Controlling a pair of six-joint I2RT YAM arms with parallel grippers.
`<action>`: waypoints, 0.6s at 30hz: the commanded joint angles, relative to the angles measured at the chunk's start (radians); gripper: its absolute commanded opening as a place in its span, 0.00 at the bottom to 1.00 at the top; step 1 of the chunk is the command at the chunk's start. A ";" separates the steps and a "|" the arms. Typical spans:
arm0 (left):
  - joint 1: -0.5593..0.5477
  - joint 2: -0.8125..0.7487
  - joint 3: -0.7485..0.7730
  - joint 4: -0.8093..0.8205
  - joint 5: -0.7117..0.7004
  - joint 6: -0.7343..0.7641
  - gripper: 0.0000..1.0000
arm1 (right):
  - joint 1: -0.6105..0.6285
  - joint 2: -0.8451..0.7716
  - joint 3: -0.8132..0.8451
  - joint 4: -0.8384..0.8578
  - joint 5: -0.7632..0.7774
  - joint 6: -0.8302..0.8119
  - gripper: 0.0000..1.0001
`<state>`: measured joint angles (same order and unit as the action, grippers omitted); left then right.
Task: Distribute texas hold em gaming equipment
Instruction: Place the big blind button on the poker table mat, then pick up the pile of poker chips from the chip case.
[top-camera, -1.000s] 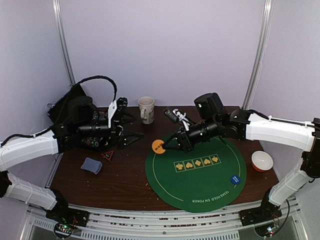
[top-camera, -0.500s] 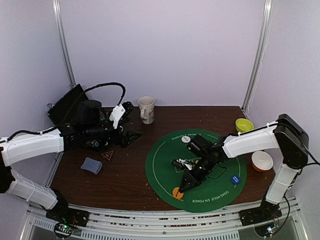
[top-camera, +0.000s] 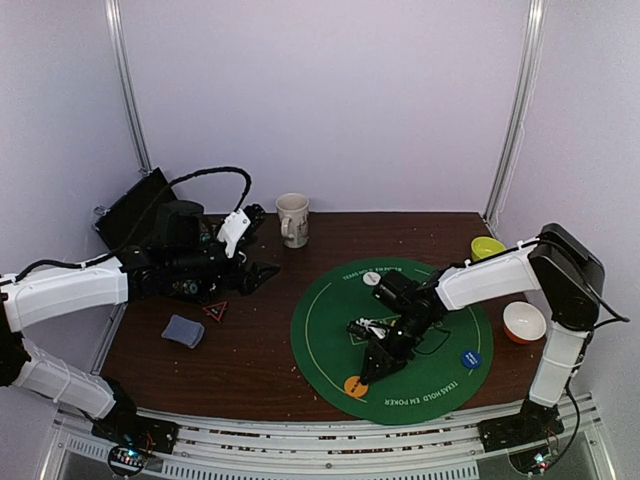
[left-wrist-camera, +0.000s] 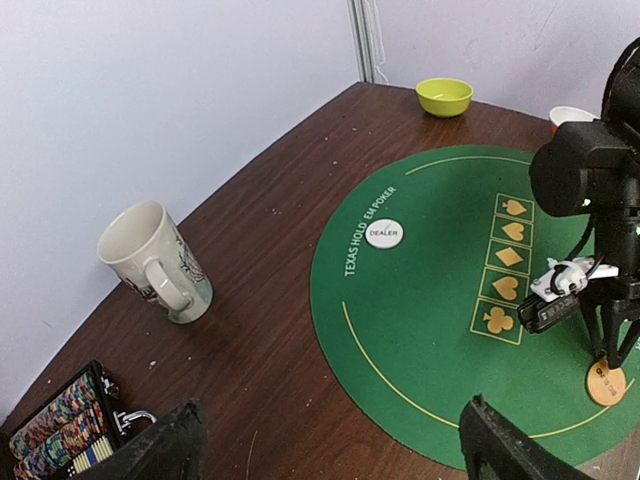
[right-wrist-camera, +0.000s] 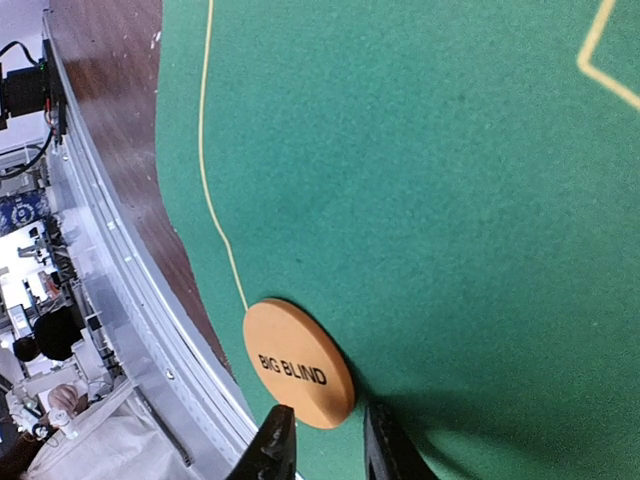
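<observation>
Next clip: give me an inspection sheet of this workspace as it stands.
Surface: brown table with round green poker mat; few specks.
Job's things: orange Big Blind disc flat at mat's near edge; white dealer disc and blue disc on mat; card deck and chip case off it, left.
Clutter: mug, yellow-green bowl, white bowl.
Claws: left claw wide open, empty; right claw narrowly parted at the orange disc.
Cables: black loop over left arm.
Surroundings: lilac walls, metal posts.
</observation>
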<state>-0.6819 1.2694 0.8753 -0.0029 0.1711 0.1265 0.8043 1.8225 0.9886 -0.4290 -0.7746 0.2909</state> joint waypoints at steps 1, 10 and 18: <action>0.010 0.018 0.026 0.015 0.007 0.020 0.90 | -0.004 -0.032 0.063 -0.143 0.183 -0.021 0.28; 0.020 0.046 0.122 -0.127 -0.057 0.011 0.91 | -0.010 -0.210 0.243 -0.251 0.431 -0.060 0.47; 0.187 0.130 0.337 -0.482 -0.144 -0.126 0.91 | -0.161 -0.443 0.174 -0.090 0.661 -0.070 0.65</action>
<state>-0.5819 1.3621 1.1248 -0.2970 0.0986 0.0799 0.7204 1.4567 1.2076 -0.5793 -0.2760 0.2352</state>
